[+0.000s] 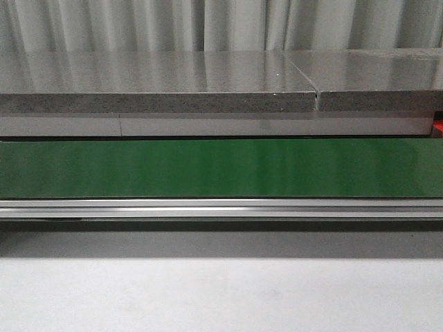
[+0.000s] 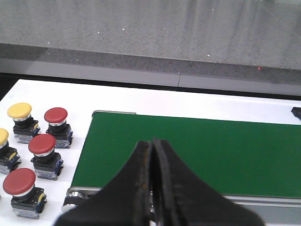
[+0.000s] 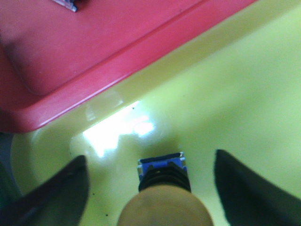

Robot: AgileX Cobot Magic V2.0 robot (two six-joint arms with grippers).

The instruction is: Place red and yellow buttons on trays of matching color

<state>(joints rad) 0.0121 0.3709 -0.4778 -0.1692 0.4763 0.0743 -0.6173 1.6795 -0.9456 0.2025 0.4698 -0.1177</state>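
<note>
The front view shows only the green conveyor belt, its aluminium rail, the grey speckled counter behind and a pale curtain; neither arm appears there.

In the left wrist view, the left gripper hangs over the near edge of the belt, its black jaws pressed together with nothing between them. Beside the belt's end, on the white surface, stand push buttons on black bases: three red buttons and two yellow buttons (the second one cut off by the frame edge).

In the right wrist view, the right gripper is over the yellow tray, jaws spread wide. Between them a yellow-capped button lies in the tray, touching neither jaw as far as one can see. The red tray sits just beside the yellow one, its rim overlapping the yellow tray's edge.
</note>
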